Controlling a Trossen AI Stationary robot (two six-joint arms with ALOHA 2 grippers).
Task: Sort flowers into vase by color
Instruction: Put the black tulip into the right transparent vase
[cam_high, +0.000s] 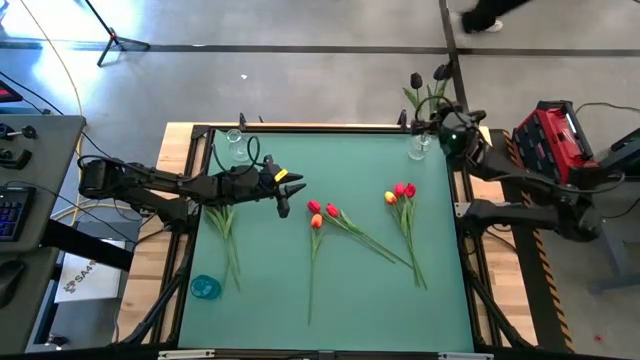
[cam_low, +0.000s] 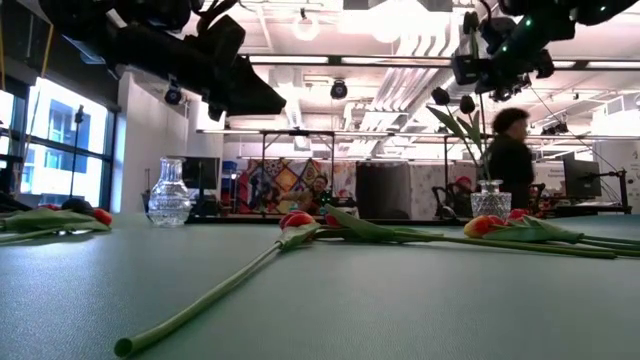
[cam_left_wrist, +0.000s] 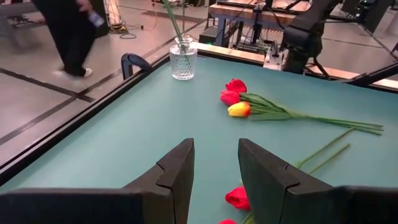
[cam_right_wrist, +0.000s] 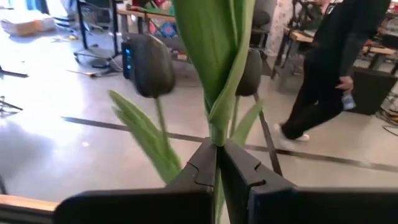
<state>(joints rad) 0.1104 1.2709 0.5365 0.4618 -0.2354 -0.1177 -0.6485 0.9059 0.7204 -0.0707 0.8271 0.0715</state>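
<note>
Right gripper (cam_right_wrist: 217, 163) is pinching a dark tulip (cam_right_wrist: 151, 65) stem over the far-right vase (cam_high: 419, 148) (left gripper (cam_left_wrist: 216, 163) hovers, fingers apart).

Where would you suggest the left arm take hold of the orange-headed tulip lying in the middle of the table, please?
Probably on the bare stem below the orange-headed tulip, coming straight down with the jaws set across it. The stem lies flat and runs apart from the two red tulips beside its head. The left gripper, open, hovers nearby.
</note>
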